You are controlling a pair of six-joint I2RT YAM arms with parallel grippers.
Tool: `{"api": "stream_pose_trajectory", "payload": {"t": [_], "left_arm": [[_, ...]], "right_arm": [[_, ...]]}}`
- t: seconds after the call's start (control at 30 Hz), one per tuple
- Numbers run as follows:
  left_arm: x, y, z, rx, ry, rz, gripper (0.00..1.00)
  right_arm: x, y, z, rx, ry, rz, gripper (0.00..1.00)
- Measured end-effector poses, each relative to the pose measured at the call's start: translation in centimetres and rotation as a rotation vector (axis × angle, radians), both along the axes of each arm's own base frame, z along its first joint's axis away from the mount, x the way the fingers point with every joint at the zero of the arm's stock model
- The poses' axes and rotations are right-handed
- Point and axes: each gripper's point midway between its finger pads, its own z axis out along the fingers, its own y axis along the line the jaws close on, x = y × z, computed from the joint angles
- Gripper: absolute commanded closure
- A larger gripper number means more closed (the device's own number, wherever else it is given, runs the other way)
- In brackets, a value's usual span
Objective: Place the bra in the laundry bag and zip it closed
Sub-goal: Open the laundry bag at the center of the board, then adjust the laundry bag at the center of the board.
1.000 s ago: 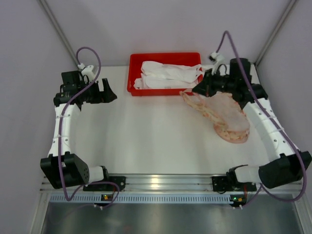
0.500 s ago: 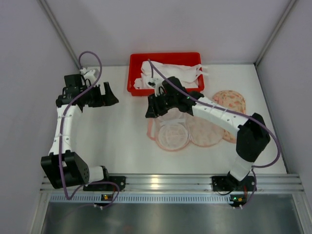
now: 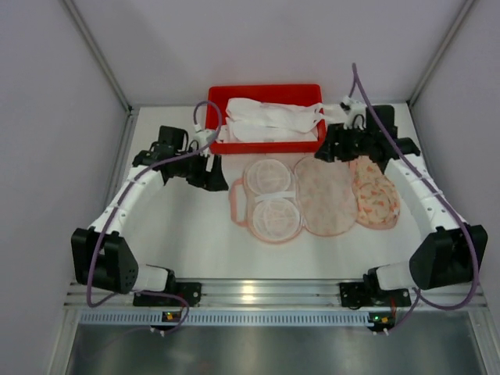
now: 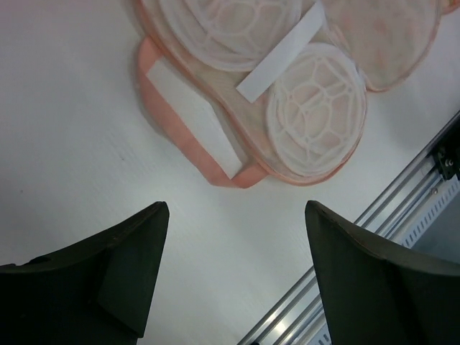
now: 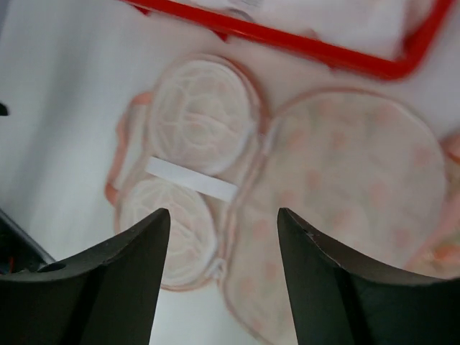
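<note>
Left gripper [image 4: 233, 215]: fingers spread wide, empty, over bare table [image 3: 187, 226] just left of the laundry bag [image 3: 269, 199]. Right gripper [image 5: 223, 215]: also wide and empty, above the bag's middle seam. The bag lies open flat, white cups on the left, floral flap on the right; the zipper is too blurred to trace. The bra [image 3: 376, 191] is probably the white garment in the red tray; the orange-patterned piece, another flap of the bag, lies at the flap's right edge, its far end hidden under the right arm. The red tray [image 3: 266, 146] is just behind the bag, with open table in front.
</note>
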Motion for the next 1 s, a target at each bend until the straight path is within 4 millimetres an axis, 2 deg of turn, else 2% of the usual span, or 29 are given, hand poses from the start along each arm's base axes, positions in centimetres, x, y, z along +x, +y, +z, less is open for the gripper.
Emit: {"api": "stream_pose_trajectory", "payload": {"t": [0.07,0.1,0.2,0.27,0.33,0.47,0.57,0.63,0.77,0.9,1.0], "left_arm": [[-0.4,-1.7,-1.4,0.018,0.032,-0.064,0.22],[-0.4,-2.1,-2.1,0.029,0.046,-0.080,0.23],[-0.4,-3.6,-5.0,0.073,0.106,-0.125,0.25],[-0.9,-5.2,-6.6,0.098,0.132,-0.175,0.27],[-1.7,-7.2,-8.1,0.120,0.156,-0.237,0.28],[-2.8,-10.7,-10.1,0.145,0.190,-0.333,0.30],[-2.7,-11.8,-11.5,0.162,0.211,-0.341,0.31],[-2.2,-11.8,-12.8,0.185,0.223,-0.326,0.31],[-1.5,-10.9,-15.2,0.252,0.252,-0.283,0.31],[-0.7,-9.9,-15.3,0.286,0.216,-0.260,0.31],[-1.0,-8.6,-15.5,0.323,0.200,-0.252,0.31]], "right_arm": [[-0.2,-5.4,-2.7,-0.062,0.061,-0.091,0.40],[-0.6,-8.5,-4.7,-0.099,0.117,-0.148,0.43],[-2.4,-15.1,-9.7,-0.207,0.277,-0.269,0.51],[-3.6,-17.7,-12.3,-0.278,0.370,-0.309,0.52],[-4.5,-19.1,-14.6,-0.339,0.451,-0.302,0.54],[-5.4,-20.6,-18.1,-0.437,0.554,-0.262,0.55],[-5.9,-21.8,-20.0,-0.513,0.604,-0.244,0.57],[-6.1,-22.6,-21.0,-0.553,0.629,-0.235,0.57],[-5.8,-24.3,-20.8,-0.628,0.614,-0.232,0.57],[-5.8,-27.7,-20.9,-0.711,0.614,-0.264,0.57],[-6.1,-30.4,-20.7,-0.761,0.621,-0.296,0.56]]}}
